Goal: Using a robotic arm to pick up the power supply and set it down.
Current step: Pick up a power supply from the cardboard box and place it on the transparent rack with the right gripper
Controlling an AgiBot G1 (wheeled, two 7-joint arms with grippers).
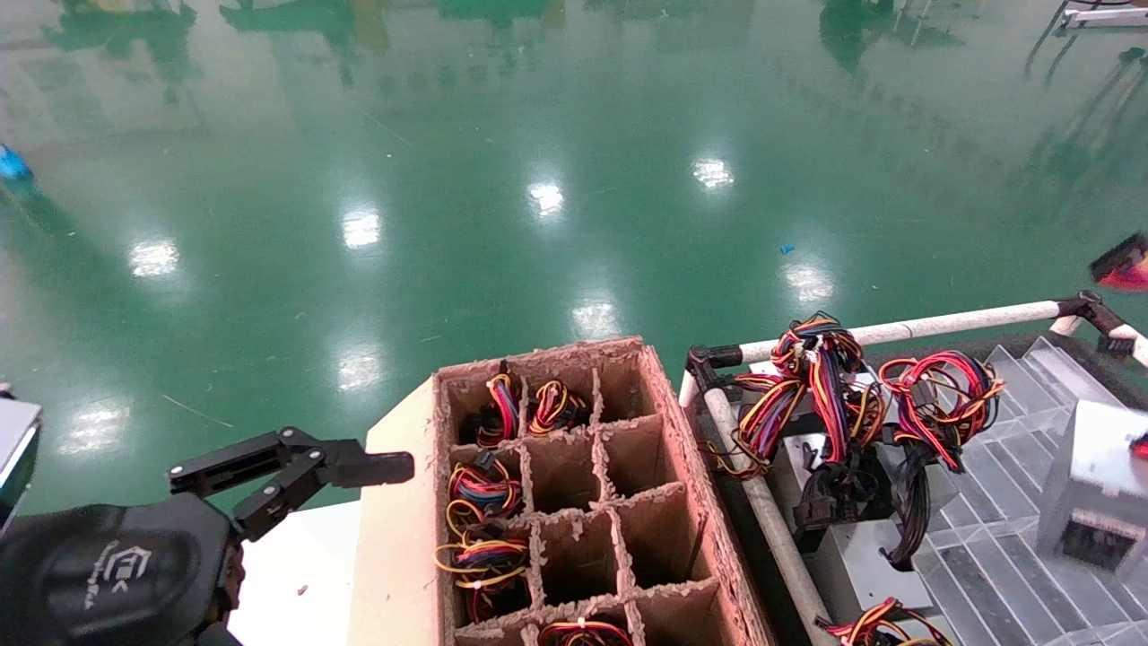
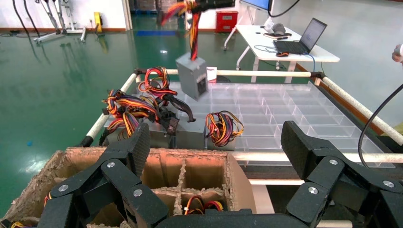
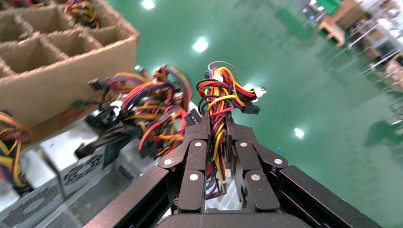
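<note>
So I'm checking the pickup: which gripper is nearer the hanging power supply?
Right. The right gripper is clamped on the power supply's wires; the left gripper hovers open over the cardboard box, well away.

rough frayed cardboard box (image 1: 574,502); glossy green floor (image 1: 538,135); clear plastic tray (image 1: 1013,538).

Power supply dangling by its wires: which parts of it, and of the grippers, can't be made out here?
Head view: the frame edge cuts off the power supply.
Right wrist view: the right gripper, shut on the wire bundle, hides the power supply below with its own linkage.
Left wrist view: the top edge cuts off that grip; the left gripper hangs open by the cardboard box.
</note>
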